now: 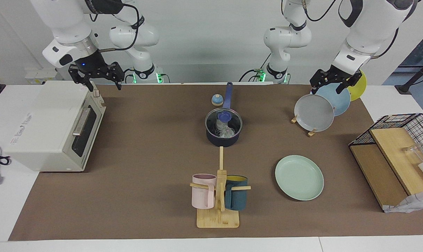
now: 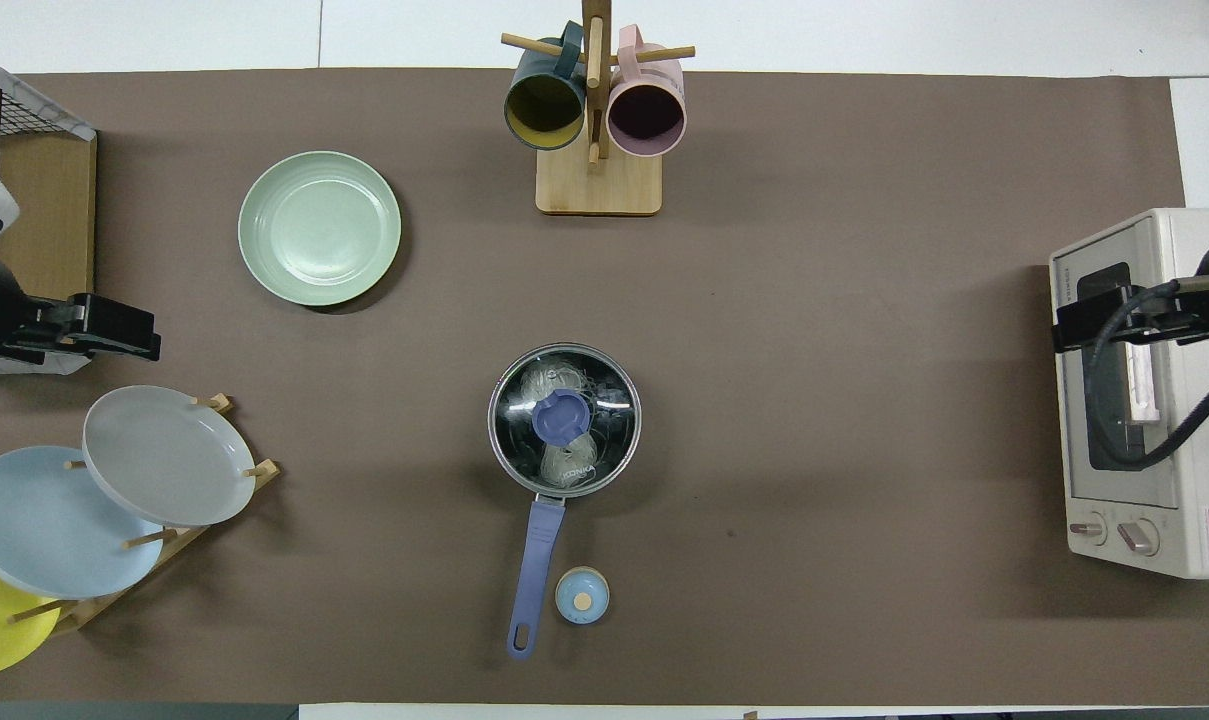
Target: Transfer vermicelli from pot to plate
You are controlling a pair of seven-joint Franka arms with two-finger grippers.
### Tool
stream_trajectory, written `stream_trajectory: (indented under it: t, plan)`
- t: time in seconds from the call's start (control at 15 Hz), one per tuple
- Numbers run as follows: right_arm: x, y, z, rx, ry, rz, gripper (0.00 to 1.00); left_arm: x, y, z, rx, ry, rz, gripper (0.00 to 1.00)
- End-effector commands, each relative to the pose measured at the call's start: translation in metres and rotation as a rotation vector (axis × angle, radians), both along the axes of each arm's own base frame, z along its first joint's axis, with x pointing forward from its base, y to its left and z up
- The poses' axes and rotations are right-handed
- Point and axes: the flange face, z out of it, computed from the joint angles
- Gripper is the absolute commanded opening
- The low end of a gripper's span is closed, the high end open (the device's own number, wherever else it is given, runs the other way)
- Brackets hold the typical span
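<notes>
A robotics lab staged as a kitchen: two white robot arms (image 1: 368, 31), bare walls, toaster oven (image 1: 54, 129), tabletop dishes.
</notes>
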Motion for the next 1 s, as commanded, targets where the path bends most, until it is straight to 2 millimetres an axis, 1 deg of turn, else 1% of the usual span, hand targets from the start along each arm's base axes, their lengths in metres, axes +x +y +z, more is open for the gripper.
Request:
stream_trajectory:
  t: [0.0, 0.13, 0.2, 0.27, 0.33, 0.4, 0.47, 0.6, 0.67, 0.73, 0.8, 0.93]
  plan:
    - [0.001, 0.015, -0.008, 0.023, 0.003, 0.035, 1.0, -0.002, 0.003, 0.005, 0.023, -0.003, -0.007, 1.0]
    - [0.005, 0.028, -0.012, 0.02, 0.003, 0.03, 1.0, -0.002, 0.003, 0.005, 0.023, -0.003, -0.007, 1.0]
    - [0.005, 0.043, -0.014, 0.016, 0.005, 0.021, 1.0, -0.003, 0.003, 0.005, 0.023, -0.001, -0.007, 1.0]
    - [0.005, 0.063, -0.012, 0.018, -0.009, 0.018, 1.0, -0.002, 0.003, 0.005, 0.023, -0.003, -0.007, 1.0]
    - [0.005, 0.076, -0.013, 0.018, -0.017, 0.01, 1.0, -0.002, 0.003, 0.005, 0.023, -0.003, -0.007, 1.0]
    - [0.009, 0.089, -0.021, 0.015, -0.005, 0.008, 1.0, -0.002, 0.003, 0.005, 0.023, -0.003, -0.007, 1.0]
    - [0.012, 0.103, -0.017, 0.017, -0.02, 0.002, 1.0, -0.002, 0.003, 0.005, 0.023, -0.003, -0.007, 1.0]
    - [0.023, 0.135, -0.024, 0.015, -0.019, -0.03, 1.0, -0.002, 0.003, 0.005, 0.023, -0.003, -0.007, 1.0]
    - [0.024, 0.161, -0.028, 0.014, -0.019, -0.038, 1.0, -0.002, 0.003, 0.005, 0.023, -0.003, -0.007, 1.0]
    - [0.024, 0.18, -0.035, 0.005, -0.008, -0.047, 1.0, -0.002, 0.003, 0.005, 0.023, -0.003, -0.007, 1.0]
    - [0.023, 0.205, -0.043, -0.002, -0.007, -0.041, 1.0, -0.002, 0.003, 0.005, 0.023, -0.003, -0.007, 1.0]
    - [0.024, 0.253, -0.05, -0.01, -0.016, -0.059, 1.0, -0.002, 0.003, 0.005, 0.023, -0.003, -0.007, 1.0]
